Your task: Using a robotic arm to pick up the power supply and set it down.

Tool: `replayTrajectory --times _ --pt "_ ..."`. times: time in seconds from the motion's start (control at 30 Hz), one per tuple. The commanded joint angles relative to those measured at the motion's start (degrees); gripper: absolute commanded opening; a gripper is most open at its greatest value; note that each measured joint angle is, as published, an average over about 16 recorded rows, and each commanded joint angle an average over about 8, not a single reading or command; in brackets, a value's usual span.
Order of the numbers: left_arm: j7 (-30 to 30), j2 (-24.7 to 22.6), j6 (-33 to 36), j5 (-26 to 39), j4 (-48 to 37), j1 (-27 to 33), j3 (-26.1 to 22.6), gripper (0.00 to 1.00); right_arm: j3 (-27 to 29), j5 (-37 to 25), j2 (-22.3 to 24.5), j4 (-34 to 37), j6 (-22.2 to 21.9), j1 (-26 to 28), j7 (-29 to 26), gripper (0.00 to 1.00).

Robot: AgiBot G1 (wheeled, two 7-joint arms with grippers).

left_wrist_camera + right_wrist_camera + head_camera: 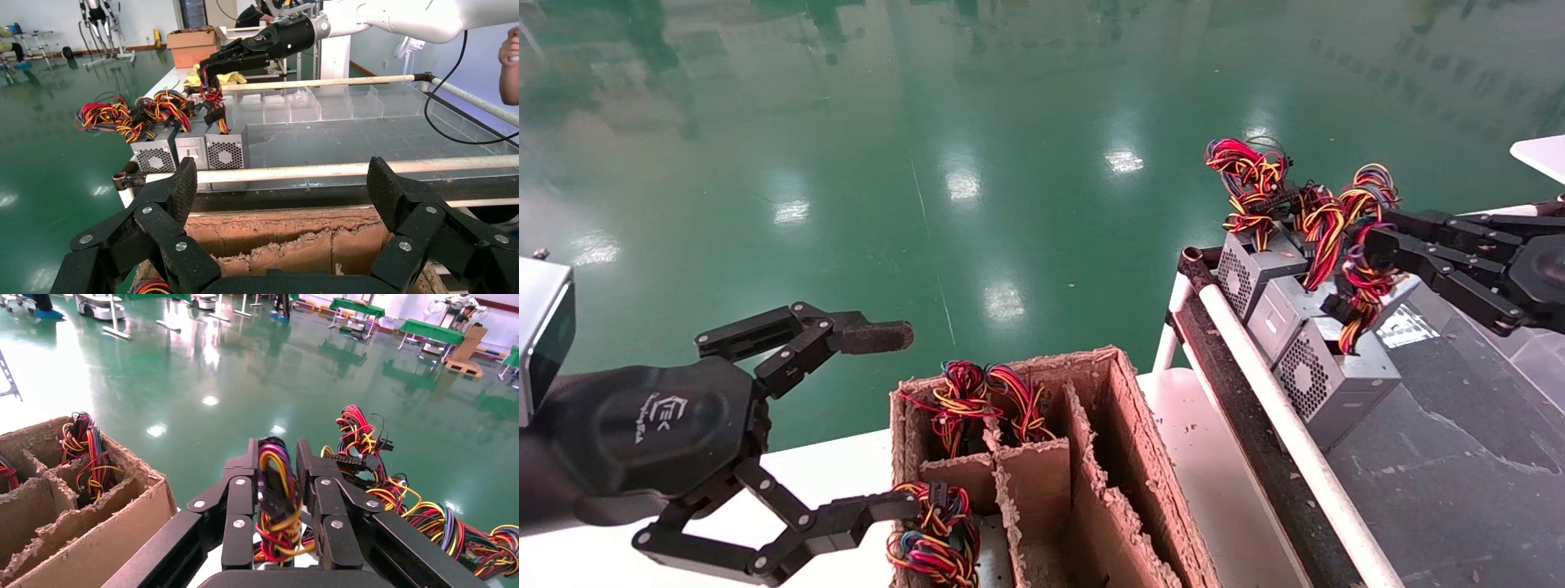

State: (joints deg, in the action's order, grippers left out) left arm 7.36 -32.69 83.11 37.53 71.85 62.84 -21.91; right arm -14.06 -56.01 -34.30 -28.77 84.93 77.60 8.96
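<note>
Three grey metal boxes stand in a row on the dark belt point(1459, 457). The power supply point(1340, 384) is the nearest one, with its fan grille facing the white rail; it also shows in the left wrist view point(226, 150). Its red, yellow and black wires point(275, 496) rise into my right gripper point(1373, 237), which is shut on the bundle point(276, 456) just above the box. My left gripper point(891, 420) hangs open over the cardboard box's near left corner, holding nothing point(284, 184).
A torn cardboard box point(1128, 425) with dividers sits below centre, and wire bundles point(977, 400) poke from its left cells. A white rail point(1279, 416) edges the belt. The two other grey boxes point(1254, 269) trail tangled wires point(1246, 175) beyond.
</note>
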Motion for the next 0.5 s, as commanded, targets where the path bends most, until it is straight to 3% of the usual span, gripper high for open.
replayTrajectory --times 0.03,0.5 --pt "0.0 0.0 0.0 0.0 0.0 0.0 0.0 1.0 -0.1 -0.12 0.01 0.31 0.3 0.26 0.09 1.0" --pt "-0.01 0.0 -0.01 0.0 -0.01 -0.01 0.0 1.0 0.79 1.67 0.2 1.39 0.5 0.15 -0.75 1.0"
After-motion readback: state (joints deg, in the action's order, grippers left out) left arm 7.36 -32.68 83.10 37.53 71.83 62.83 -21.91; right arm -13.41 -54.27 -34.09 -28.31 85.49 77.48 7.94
